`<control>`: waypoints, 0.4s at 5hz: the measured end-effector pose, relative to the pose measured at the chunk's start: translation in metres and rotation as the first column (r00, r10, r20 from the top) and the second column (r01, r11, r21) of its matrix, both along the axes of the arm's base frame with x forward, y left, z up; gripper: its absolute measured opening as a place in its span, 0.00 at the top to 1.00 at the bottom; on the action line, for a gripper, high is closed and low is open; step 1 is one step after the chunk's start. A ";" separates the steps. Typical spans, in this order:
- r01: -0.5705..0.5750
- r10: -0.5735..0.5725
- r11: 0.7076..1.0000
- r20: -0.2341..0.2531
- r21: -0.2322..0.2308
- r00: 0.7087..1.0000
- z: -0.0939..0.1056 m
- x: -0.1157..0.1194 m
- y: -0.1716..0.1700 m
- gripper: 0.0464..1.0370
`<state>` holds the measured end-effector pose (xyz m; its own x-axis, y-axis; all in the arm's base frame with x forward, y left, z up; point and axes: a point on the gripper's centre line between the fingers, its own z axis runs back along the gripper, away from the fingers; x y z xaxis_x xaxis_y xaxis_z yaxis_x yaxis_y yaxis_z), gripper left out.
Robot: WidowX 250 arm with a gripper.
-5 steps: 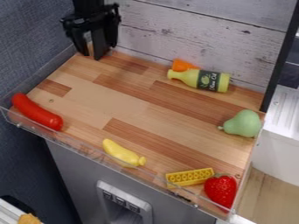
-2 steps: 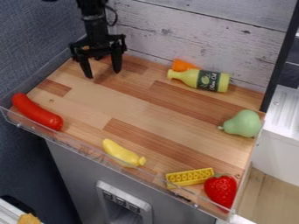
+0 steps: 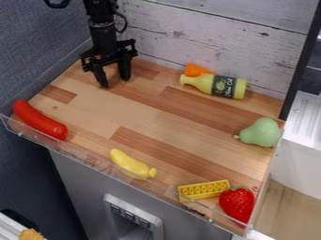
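At the far left of the wooden worktop (image 3: 144, 117), we see a red sausage-shaped piece (image 3: 39, 119) lying at a slant, just beside the clear front rim (image 3: 94, 161). To its right and farther back, the black gripper (image 3: 115, 83) hangs over the rear left part of the worktop, pointing down. Its two fingers stand open, with a gap between them. Next, toward the front, we find a yellow banana (image 3: 130, 164) lying aslant near the rim (its stem end points to the right).

Farther right, at the back near the pale plank wall (image 3: 207, 33), an orange piece (image 3: 196, 69) lies partly hidden behind a yellow-green bottle (image 3: 202, 84). The bottle is on its side, its neck toward the gripper and its dark label facing us; it lies well apart from the gripper. Down at the front, a yellow studded brick (image 3: 203, 189) sits just beside a red strawberry (image 3: 237, 204), which has green leaves at its top and lies near the right front corner. Last, we come to a pale green pear (image 3: 260, 133) on its side by the right edge, its stem pointing left, with a white basin (image 3: 304, 154) beyond that edge.
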<state>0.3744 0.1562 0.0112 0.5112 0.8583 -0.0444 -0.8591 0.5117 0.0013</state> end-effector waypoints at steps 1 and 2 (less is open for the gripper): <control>-0.076 0.076 0.997 -0.003 0.002 0.997 -0.001 0.006 0.002 0.69; -0.093 0.093 0.996 -0.015 0.000 0.996 0.000 0.008 0.003 0.90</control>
